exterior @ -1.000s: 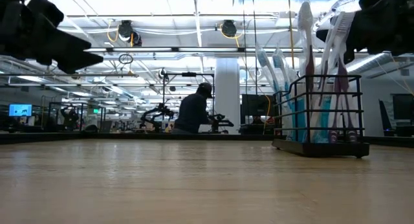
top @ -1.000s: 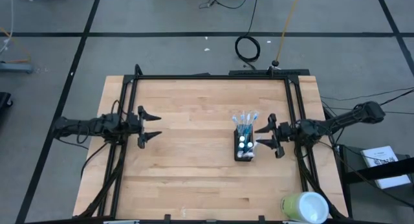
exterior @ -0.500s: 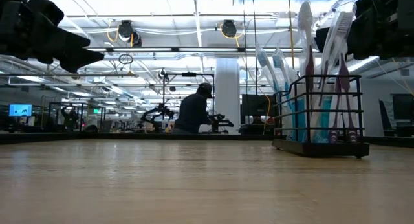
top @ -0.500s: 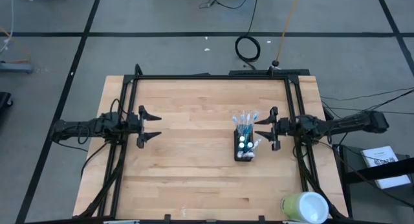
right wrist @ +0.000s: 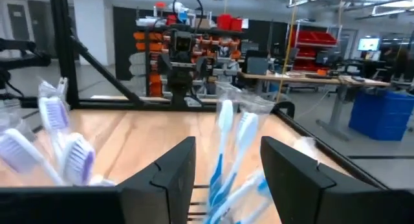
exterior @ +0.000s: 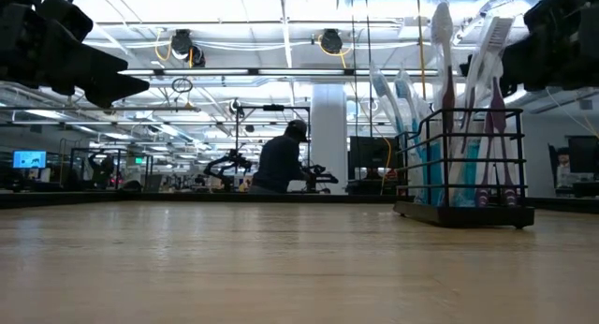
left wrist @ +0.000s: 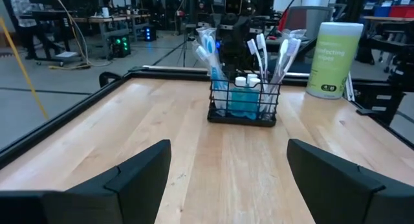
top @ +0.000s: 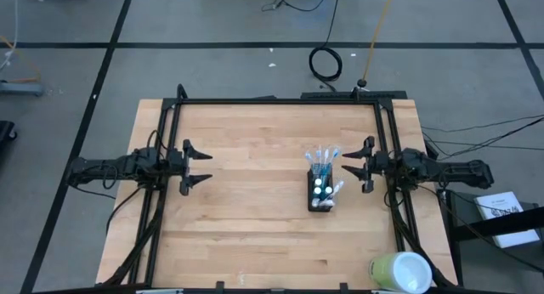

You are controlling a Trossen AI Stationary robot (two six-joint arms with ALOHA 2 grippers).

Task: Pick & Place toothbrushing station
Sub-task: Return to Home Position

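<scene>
The toothbrushing station is a black wire-mesh holder (top: 321, 194) standing on its base on the wooden table, right of centre. Blue-and-white toothbrushes (top: 322, 155) and white-capped tubes (top: 318, 186) stick up out of it. It also shows in the left wrist view as the holder (left wrist: 244, 107) and in the low view as the holder (exterior: 465, 169). My right gripper (top: 350, 166) hovers open just right of the holder, above table height, with the brush heads (right wrist: 231, 136) in front of its fingers, touching nothing. My left gripper (top: 208, 165) waits open at the table's left side.
A yellow-green and white cylinder (top: 399, 273) stands at the table's near right corner, seen also as the cylinder (left wrist: 335, 59). A black frame (top: 280, 101) runs along the table's far edge and sides. Bare wood lies between the left gripper and the holder.
My right gripper has swung a little toward the table's far edge and drawn back toward the right edge, away from the holder, its arm straightening out level. The holder and brushes have stayed where they were.
</scene>
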